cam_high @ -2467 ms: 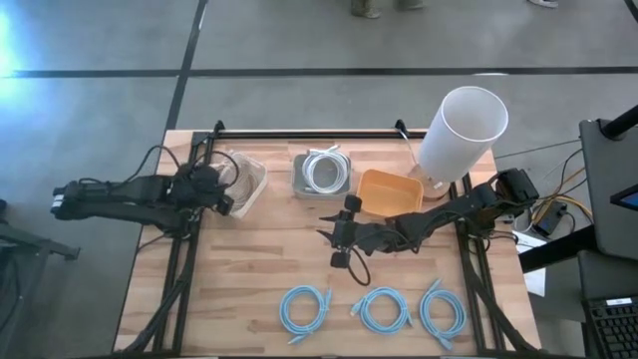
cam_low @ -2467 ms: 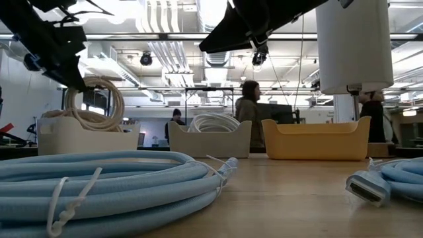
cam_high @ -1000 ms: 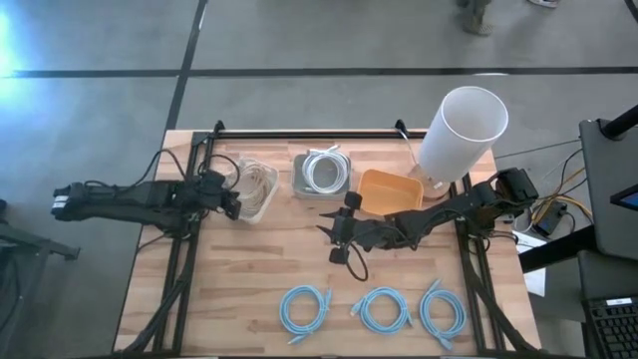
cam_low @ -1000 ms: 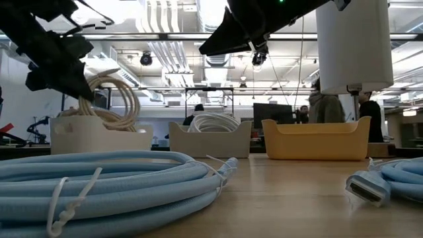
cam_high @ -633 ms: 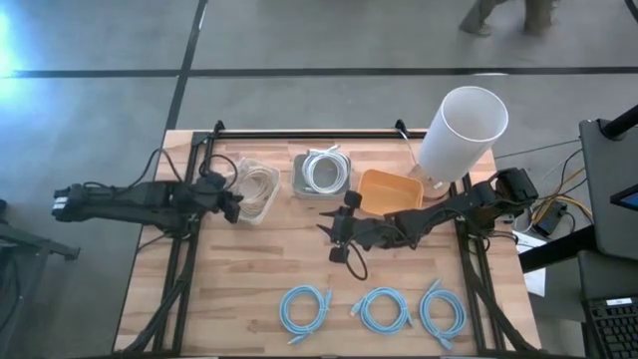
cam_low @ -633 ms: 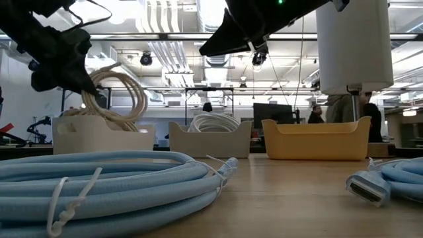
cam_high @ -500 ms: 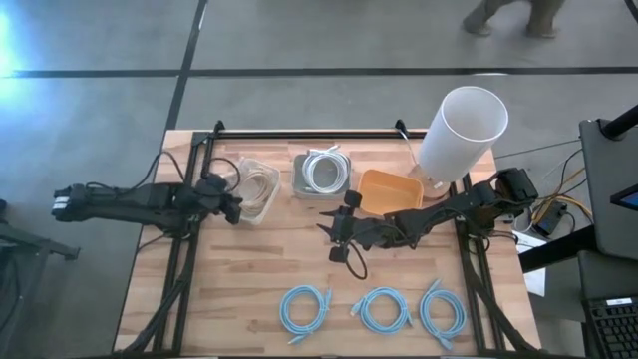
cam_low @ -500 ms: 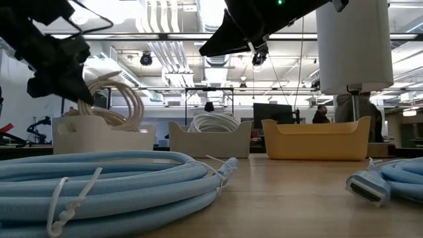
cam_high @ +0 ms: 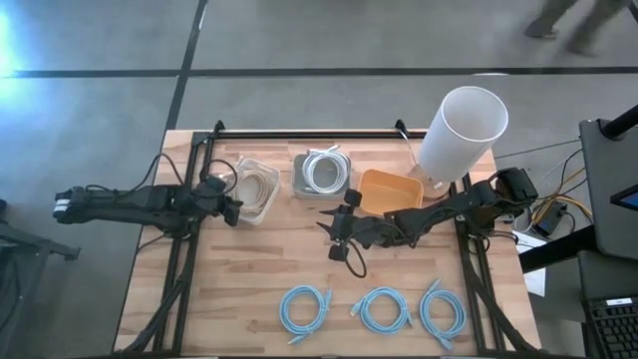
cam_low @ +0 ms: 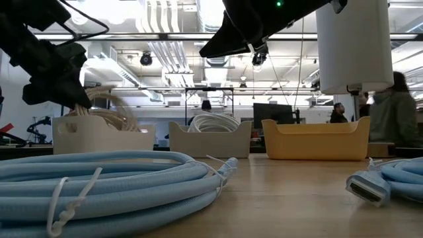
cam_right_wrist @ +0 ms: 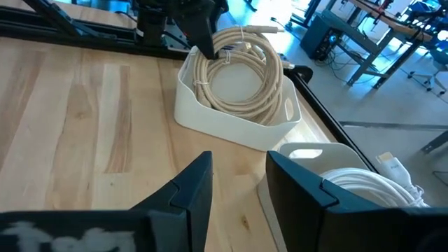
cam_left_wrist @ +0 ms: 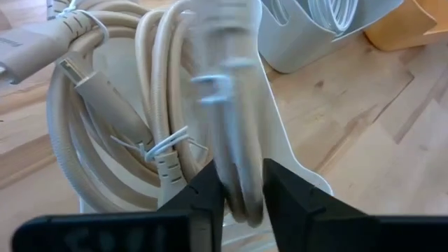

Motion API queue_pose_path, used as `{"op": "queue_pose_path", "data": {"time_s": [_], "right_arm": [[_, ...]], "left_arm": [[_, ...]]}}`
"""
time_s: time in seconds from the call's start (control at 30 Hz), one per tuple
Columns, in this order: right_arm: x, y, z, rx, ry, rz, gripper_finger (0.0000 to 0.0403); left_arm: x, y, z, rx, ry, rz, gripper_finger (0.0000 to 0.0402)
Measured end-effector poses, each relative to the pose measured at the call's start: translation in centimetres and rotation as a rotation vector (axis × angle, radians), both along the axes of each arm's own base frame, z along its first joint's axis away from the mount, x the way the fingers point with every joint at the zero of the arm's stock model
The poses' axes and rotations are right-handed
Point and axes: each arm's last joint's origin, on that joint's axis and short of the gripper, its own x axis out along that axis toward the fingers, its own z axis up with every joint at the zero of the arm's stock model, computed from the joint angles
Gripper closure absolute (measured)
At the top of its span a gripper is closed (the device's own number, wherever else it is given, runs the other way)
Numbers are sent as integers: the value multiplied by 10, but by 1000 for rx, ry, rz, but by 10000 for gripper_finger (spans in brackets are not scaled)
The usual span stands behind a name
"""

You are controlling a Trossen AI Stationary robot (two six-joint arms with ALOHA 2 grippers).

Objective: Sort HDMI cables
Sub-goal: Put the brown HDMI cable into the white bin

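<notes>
Left wrist view showed the left hand (cam_left_wrist: 236,187) opening on a beige cable (cam_left_wrist: 210,91), its coil down in the white bin (cam_right_wrist: 234,133).

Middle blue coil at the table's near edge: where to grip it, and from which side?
Take the middle blue coil from straight above, tool fingers astride one arc of its ring, clear of the connector ends. It lies flat on the table, so only the top is open, with gaps to the neighbouring coils on both sides.
</notes>
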Motion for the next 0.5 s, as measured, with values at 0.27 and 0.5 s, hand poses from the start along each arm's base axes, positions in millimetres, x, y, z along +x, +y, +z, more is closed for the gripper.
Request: {"op": "queue_pose_path", "data": {"time_s": [0.27, 0.5], "right_arm": [[0, 0, 0, 23, -10, -9, 270], [0, 0, 0, 23, -10, -9, 274]], "left_arm": [[-1, 0, 3, 2, 7, -2, 265], [-5, -3, 4, -149, 25, -14, 259]]}}
